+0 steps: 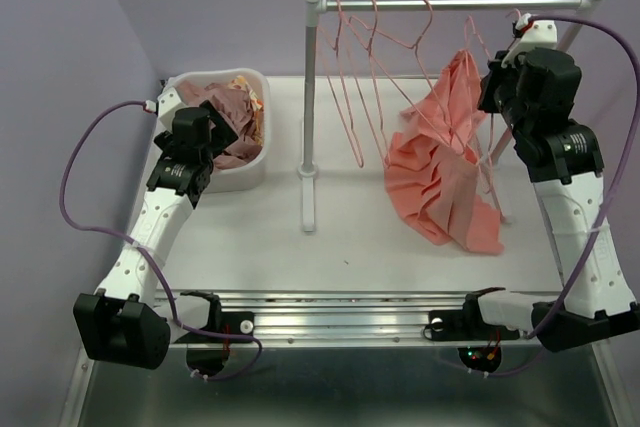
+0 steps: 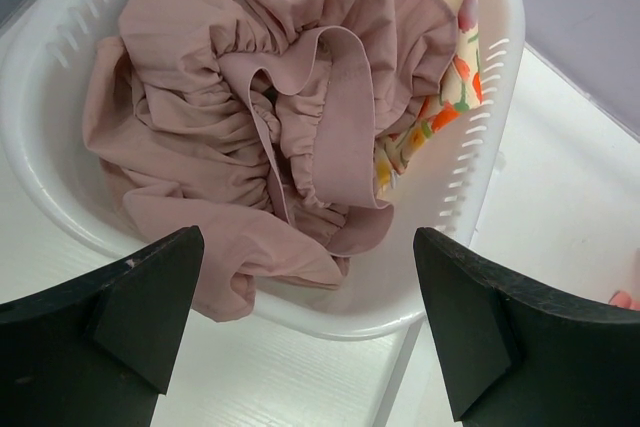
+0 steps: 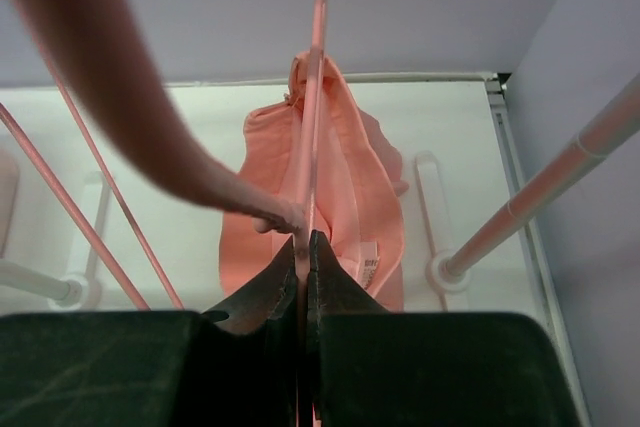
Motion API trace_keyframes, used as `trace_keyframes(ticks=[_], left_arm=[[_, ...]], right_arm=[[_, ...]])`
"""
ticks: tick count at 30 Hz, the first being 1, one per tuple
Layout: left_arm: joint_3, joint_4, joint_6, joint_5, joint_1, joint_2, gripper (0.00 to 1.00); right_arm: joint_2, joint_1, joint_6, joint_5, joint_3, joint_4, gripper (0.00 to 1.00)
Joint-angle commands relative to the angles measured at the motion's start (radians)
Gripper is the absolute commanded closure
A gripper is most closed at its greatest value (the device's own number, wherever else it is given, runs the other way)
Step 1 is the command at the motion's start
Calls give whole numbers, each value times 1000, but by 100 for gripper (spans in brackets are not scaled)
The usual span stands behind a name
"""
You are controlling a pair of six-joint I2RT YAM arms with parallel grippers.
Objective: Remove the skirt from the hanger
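A salmon-pink skirt (image 1: 445, 162) hangs from a pink wire hanger (image 1: 478, 47) at the right end of the white clothes rail (image 1: 455, 3); its hem reaches the table. In the right wrist view the skirt (image 3: 345, 177) hangs below the hanger wire (image 3: 312, 107). My right gripper (image 3: 303, 247) is shut on that hanger wire, high beside the rail (image 1: 500, 82). My left gripper (image 2: 305, 287) is open and empty, just above the near rim of the white basket (image 2: 330, 317), shown at the far left in the top view (image 1: 195, 142).
The basket (image 1: 255, 162) holds a dusty-pink garment (image 2: 260, 97) and a floral cloth (image 2: 440, 97). Several empty pink hangers (image 1: 365, 67) hang on the rail. The rack's post (image 1: 308, 127) and foot stand mid-table; a second leg (image 3: 540, 192) is at the right.
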Motion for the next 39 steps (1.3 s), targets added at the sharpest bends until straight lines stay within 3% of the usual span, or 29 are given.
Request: trace_keyframes(ticks=[1,9,12,18,27,39], left_arm=[[-27,35,1,30,-10,-31,1],[-96,33,-38,92,-73,-103,1],[-114,29,-45,83,-123,-122,1],[-198,56,-79,93,-280,-174,1],[-350,211,-71,268,-399,-215,1],[-456,412,-70,336,-571,-235,1]], right_arm=[[-91,-6,105,57,-105,102,99],[-274,-6,237,19,-502,105,99],[-302,-6,245,-27,-550,90,99],[-387,-6,297,-248,-676,69,99],[-429,-6,371,-768,-859,182,99],[-478,-6,472,-1145,-1026,366,99]])
